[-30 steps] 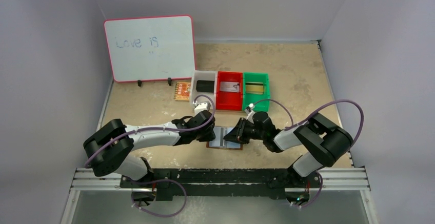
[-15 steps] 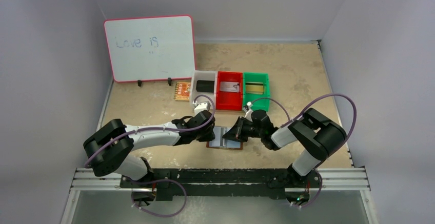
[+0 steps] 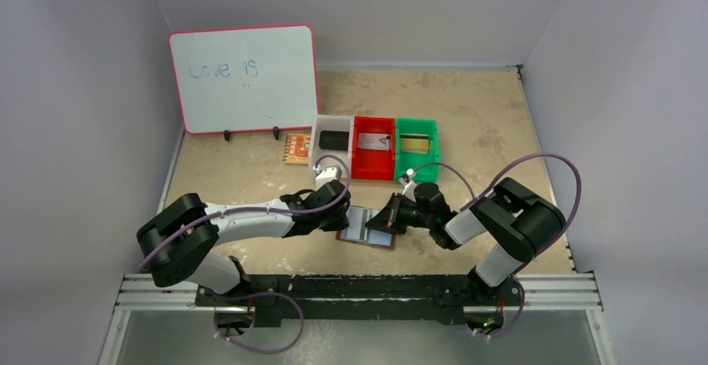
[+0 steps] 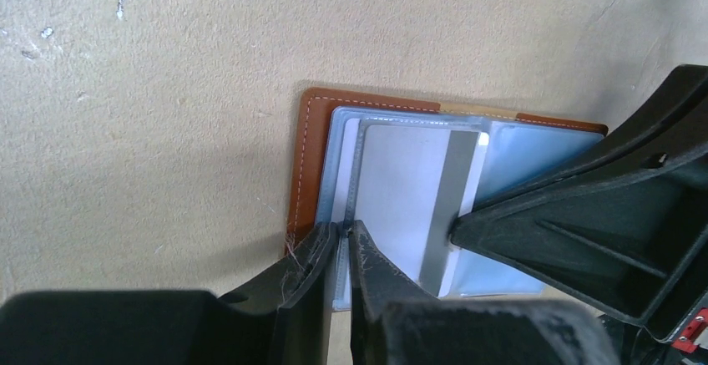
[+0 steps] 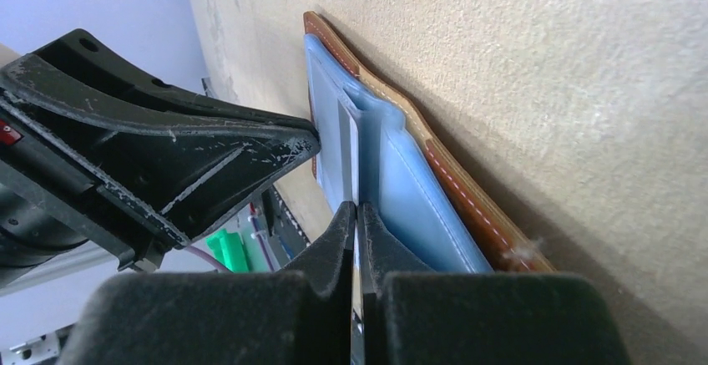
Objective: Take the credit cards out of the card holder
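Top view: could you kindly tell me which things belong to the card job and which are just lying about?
Job: brown leather card holder with blue-grey pockets; pale grey-striped credit card; left gripper; right gripper.
Lying about: pink-framed whiteboard; white bin; red bin; green bin; orange patterned notebook.

Overhead looks down; close wrist views share card holder [image 4: 311, 164].

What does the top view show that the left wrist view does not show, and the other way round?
Only top: the whiteboard, a white bin, a red bin, a green bin, an orange notebook. Only left wrist: the stitching on the holder's edge. Both: the open holder on the table.
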You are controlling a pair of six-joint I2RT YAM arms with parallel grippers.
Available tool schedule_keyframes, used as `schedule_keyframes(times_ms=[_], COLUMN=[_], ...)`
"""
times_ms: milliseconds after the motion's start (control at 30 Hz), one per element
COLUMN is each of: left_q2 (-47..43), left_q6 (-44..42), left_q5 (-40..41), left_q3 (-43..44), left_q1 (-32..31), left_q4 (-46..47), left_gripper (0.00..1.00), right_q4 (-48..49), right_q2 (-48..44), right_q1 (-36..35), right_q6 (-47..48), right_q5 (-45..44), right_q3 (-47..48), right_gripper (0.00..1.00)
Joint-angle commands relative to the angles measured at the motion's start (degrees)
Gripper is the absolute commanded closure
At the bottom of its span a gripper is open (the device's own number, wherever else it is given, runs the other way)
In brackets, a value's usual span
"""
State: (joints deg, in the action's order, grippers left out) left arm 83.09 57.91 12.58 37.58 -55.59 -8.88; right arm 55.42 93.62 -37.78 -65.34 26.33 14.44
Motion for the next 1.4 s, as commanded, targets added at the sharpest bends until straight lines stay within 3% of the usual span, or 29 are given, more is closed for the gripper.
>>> schedule_keyframes(times_ms=[0, 367, 600, 867, 1033, 1200, 1367], left_q2=[2.12, 2.43, 1.25, -4.91, -6.35, -2.08, 0.90], left_q6=[-1.07, -1.23, -1.28, -2.07, -4.59, -6.81, -5.77], left_q5=[2.71, 2.59, 2.76, 3.70, -1.37, -10.60, -8.77], left_q3=[-1.81, -1.64, -1.34, 3.97, 4.78, 5.04, 4.25], left_q1=[0.14, 0.05, 0.12, 0.06, 0.08, -0.10, -0.28], left_q4=[-6.13, -5.92, -6.17, -7.38, -1.30, 4.32, 2.63], left_gripper=[0.88, 0.89, 0.88, 0.77, 0.74, 0.74, 0.78], right_q4=[0.79, 0.51, -5.67, -2.64, 1.83, 3.25, 3.46], right_q2=[-1.89, -2.32, -5.52, -1.10, 1.32, 2.64, 3.31], right_q1=[1.35, 2.73, 3.50, 3.50, 3.50, 3.50, 3.50], right_q6=[0.45, 1.46, 4.27, 3.62, 1.92, 1.29, 1.13], right_q5=[1.53, 4.11, 2.76, 4.39, 5.31, 5.40, 5.24], right_q3=[-1.69, -2.40, -1.83, -0.37, -1.56, -1.78, -1.86], right_gripper=[1.00, 1.00, 0.98, 1.00, 1.00, 1.00, 1.00])
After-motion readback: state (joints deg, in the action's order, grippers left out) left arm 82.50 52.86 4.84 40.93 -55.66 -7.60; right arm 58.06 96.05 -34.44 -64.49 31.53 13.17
